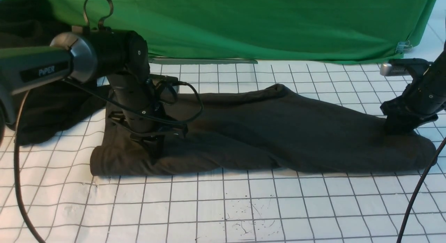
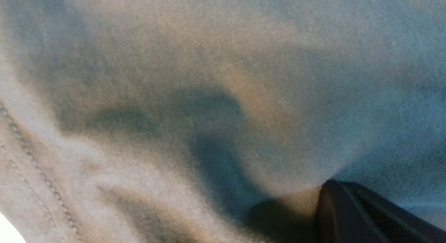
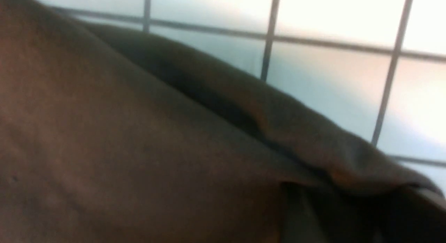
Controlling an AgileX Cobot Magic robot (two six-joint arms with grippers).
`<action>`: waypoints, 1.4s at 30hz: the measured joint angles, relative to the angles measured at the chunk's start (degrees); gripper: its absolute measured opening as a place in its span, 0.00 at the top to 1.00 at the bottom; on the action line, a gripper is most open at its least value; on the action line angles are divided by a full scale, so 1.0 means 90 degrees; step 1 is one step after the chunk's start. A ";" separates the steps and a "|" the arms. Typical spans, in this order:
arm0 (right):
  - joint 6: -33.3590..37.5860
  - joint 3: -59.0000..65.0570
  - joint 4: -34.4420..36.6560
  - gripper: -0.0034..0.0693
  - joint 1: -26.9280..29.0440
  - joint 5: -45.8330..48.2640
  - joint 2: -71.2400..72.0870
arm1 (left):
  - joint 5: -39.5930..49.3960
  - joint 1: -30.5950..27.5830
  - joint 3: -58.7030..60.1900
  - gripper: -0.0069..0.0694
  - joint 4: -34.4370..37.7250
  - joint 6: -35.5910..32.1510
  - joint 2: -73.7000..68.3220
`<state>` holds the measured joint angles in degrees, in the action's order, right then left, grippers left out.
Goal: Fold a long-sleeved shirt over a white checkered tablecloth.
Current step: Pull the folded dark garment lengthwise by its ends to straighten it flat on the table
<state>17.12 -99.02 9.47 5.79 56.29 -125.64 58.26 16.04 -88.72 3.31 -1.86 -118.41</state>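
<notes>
The shirt [image 1: 271,131] lies in a long folded band on the tablecloth [image 1: 209,201], crosswise folds probably left; the left claw [image 1: 155,152] is closed, pinching it, and the right claw [image 1: 399,126] sits on it, opening impossible to tell.

Soft matt cloths beneath hard, smooth robot casings.

The long-sleeved shirt [image 1: 264,131] is a matt charcoal-brown knit, finely ribbed up close, with a stitched seam near one edge. The white checkered tablecloth [image 1: 209,201] looks thin and smooth, lightly creased, with a faint sheen. The green cloth [image 1: 264,23] behind is matt fabric hanging in soft folds. The black garment [image 1: 52,107] is a duller, darker matt cloth. The left arm [image 1: 129,82] has a smooth black casing, plastic by its look, with a low sheen and a brushed silver metal collar [image 1: 75,54]. Its cable [image 1: 17,173] is smooth black rubbery sheathing.
</notes>
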 joint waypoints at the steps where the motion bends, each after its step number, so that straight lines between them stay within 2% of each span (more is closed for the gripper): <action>1: 0.0001 0.0000 0.0000 0.58 0.0000 -0.0007 0.0000 | 0.0000 0.0000 0.0000 0.91 0.0000 0.0000 0.0000; 5: 0.0215 -0.0054 0.0000 0.89 0.0000 -0.0011 0.0000 | -0.0012 0.0000 0.0000 0.91 -0.0006 0.0000 0.0000; 7: 0.0232 -0.0135 -0.0040 0.93 0.0000 0.0022 0.0022 | -0.0011 0.0000 0.0000 0.91 -0.0006 0.0000 0.0000; 20: 0.0060 -0.0742 -0.0512 0.94 0.0000 0.0168 0.0215 | -0.0011 0.0000 0.0000 0.91 0.0030 0.0000 0.0000; 31: -0.0107 -0.0761 -0.0808 0.93 0.0000 -0.0538 0.0090 | -0.0021 0.0000 0.0000 0.91 0.0068 0.0000 0.0000; 34: -0.0131 -0.0761 -0.0965 0.88 0.0000 -0.0706 -0.0043 | -0.0021 0.0000 0.0000 0.91 0.0053 0.0000 0.0000; 35: -0.0200 -0.0761 -0.1052 0.81 0.0019 -0.0809 -0.0076 | -0.0021 0.0000 0.0000 0.91 0.0053 0.0000 0.0000; 36: -0.0213 -0.0761 -0.1052 0.79 0.0019 -0.0821 -0.0084 | -0.0021 0.0000 0.0000 0.91 0.0053 0.0011 0.0000; 38: -0.0310 -0.0809 -0.1122 0.59 0.0024 -0.0835 -0.0077 | -0.0013 0.0000 0.0000 0.91 0.0048 0.0127 0.0030; 39: -0.0319 -0.0820 -0.1122 0.58 0.0024 -0.0829 -0.0074 | -0.0013 0.0000 0.0000 0.91 0.0048 0.0139 0.0041; 40: -0.0420 -0.0925 -0.1130 0.50 0.0015 -0.0756 -0.0028 | -0.0013 0.0000 0.0006 0.91 0.0031 0.0207 0.0101; 42: -0.0604 -0.1069 -0.1129 0.48 -0.0041 -0.0639 0.0101 | -0.0032 0.0000 0.0021 0.91 -0.0011 0.0207 0.0245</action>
<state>11.68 -108.64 -0.69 5.41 50.54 -124.73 57.97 16.04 -88.53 3.21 0.00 -116.20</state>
